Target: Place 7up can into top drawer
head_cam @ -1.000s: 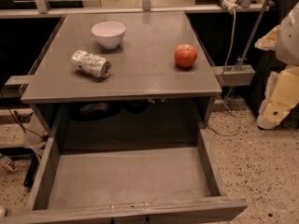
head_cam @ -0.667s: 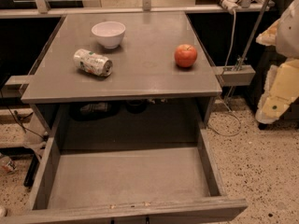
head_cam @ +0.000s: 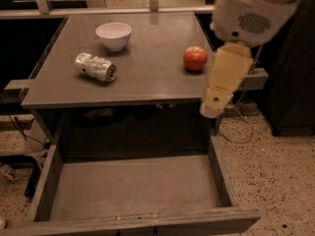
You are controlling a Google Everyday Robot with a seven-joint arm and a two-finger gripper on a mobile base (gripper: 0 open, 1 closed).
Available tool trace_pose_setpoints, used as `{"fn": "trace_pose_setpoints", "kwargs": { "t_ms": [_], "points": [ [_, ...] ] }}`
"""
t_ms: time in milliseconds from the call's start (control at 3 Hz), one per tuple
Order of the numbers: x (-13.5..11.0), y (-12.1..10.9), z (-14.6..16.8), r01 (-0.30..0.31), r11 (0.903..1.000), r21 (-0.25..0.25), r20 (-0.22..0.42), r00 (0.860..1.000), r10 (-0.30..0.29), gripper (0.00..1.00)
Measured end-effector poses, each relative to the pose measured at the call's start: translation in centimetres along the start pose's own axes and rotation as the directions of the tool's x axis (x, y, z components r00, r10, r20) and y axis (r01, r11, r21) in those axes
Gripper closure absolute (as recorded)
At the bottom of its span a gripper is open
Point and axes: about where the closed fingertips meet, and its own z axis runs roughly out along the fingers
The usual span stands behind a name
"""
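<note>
Sideways on tabletop: silvery green-marked 7up can; tool near right edge.

The silvery, green-marked 7up can lies on its side on the tabletop, well left of the gripper hanging at its right edge, while the grey-brown top drawer stands pulled open below the gripper.

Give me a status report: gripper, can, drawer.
Gripper at right edge of table, beside apple, far from can. Can on its side, left. Drawer open. Bowl behind can, apart.
</note>
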Motion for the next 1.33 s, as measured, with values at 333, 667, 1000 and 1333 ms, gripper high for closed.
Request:
{"fn": "trace_pose_setpoints", "kwargs": {
  "t_ms": [333,667,1000,1333],
  "points": [
    [-5.6,-0.4,1.1,0.045,0.9989,-0.007,0.003,0.999,-0.045,0.00],
    [-6.3,-0.5,0.6,0.052,0.9986,0.014,0.022,0.998,-0.052,0.00],
    [-6.8,-0.6,0.5,0.045,0.9986,0.026,0.050,0.998,-0.047,0.00],
    [-9.1,-3.6,2.8,-0.040,0.9984,0.039,0.096,0.995,0.036,0.00]
  ]
}}
